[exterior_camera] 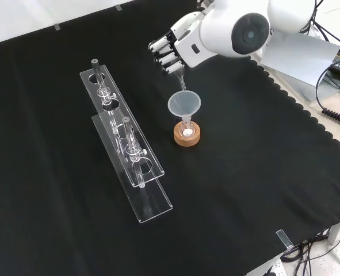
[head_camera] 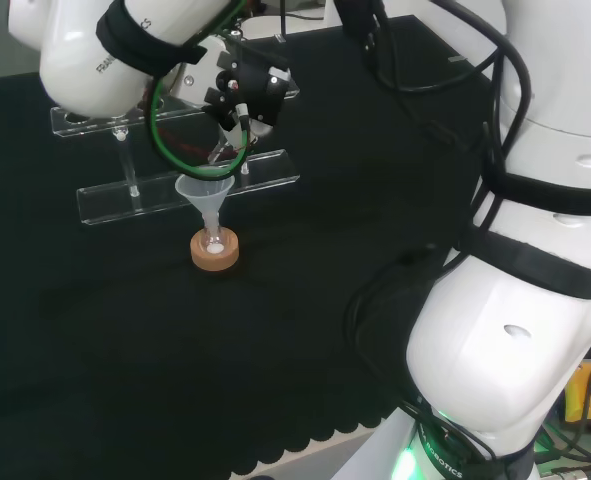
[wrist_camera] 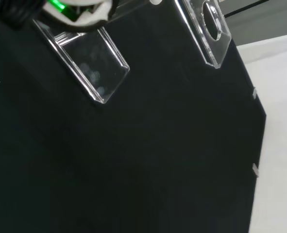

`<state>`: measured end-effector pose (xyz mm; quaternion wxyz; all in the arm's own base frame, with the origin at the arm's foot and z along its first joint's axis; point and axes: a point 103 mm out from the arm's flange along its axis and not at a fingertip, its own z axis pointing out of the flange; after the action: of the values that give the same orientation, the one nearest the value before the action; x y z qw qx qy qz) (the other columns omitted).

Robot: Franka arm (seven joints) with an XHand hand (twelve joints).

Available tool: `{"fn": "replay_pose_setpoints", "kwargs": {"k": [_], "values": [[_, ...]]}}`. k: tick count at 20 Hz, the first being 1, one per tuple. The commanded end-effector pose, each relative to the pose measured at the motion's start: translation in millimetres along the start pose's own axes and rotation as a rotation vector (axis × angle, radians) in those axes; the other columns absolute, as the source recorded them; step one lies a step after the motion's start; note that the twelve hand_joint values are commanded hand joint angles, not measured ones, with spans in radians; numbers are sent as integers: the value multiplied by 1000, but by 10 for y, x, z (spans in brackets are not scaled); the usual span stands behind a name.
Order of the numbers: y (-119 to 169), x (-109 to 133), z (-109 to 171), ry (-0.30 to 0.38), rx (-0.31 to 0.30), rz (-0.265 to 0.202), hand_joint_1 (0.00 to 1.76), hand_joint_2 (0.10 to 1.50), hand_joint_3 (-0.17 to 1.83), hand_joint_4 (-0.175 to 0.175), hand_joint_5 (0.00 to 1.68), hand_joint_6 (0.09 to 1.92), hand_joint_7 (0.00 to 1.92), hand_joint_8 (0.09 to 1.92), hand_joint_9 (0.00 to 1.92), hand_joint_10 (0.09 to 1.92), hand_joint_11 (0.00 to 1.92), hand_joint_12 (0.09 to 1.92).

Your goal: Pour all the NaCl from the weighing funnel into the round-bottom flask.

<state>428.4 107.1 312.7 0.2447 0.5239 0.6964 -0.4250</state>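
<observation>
Mid-pour, by the look of it. Hand (exterior_camera: pixel 171 47) up above the funnel (exterior_camera: pixel 184 104), fingers (exterior_camera: pixel 158 45) curled round a thin clear stem, presumably the weighing funnel (exterior_camera: pixel 182 80), tilted down with its tip right over the funnel's mouth. Hard to make out much more of that piece, being clear glass.

Funnel seated in the neck of the flask (exterior_camera: pixel 187 131), flask sitting in a cork ring (exterior_camera: pixel 187 137) out on the black worktop (exterior_camera: pixel 244 190). Bit of white already at the bottom of the flask, so probably some NaCl gone through.

One clear two-level rack off to the left in the front view, well apart from the flask, no bother.

To do this bit well: keep the tip centred over the funnel's mouth, not riding the rim. Tilt steeper slowly, since salt tends to stick and then drop in a lump. Avoid nudging the funnel, as it looks top-heavy on that little flask. Worth a light shake or tap near the end for the last grains. Can't tell how much is left in the stem.
</observation>
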Motion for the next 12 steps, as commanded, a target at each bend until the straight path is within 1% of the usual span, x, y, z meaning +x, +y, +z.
{"fn": "replay_pose_setpoints", "kwargs": {"k": [1,6,10,12], "values": [[15,-113,105,101,-25,-23,1065,713,751,175,1064,1072,788,708,1038,523,606,1222],[28,-157,146,156,-30,-28,1065,713,751,175,1064,1072,789,708,1040,521,608,1221],[50,-219,209,221,-33,-38,1065,712,751,175,1065,1071,789,707,1041,520,609,1220],[59,-237,238,234,-34,-41,1065,712,752,175,1065,1071,788,706,1042,520,610,1220]]}}
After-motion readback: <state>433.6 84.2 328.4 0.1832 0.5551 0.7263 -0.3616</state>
